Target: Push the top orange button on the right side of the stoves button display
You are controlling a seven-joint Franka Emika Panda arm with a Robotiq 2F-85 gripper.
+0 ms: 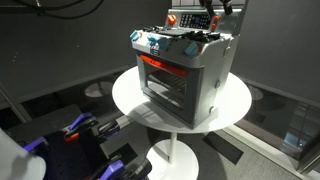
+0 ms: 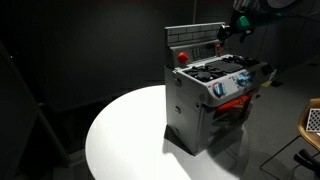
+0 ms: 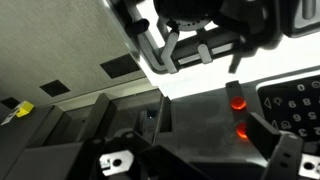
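Button display [image 3: 292, 100] on the upright back panel of the stove [image 1: 185, 75], which stands on a round white table [image 1: 125, 95]; two lit orange buttons [image 3: 237, 102] at the display's end, gripper [image 3: 200, 50] close above, jaws apart, empty.

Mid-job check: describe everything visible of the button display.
Grey, plastic-looking upright strip, the button display stands along the back of the stove, with a dark centre. A red button shows at one end; the wrist view shows two red-orange buttons stacked beside a dark keypad. The gripper hangs at the other end; contact unclear.
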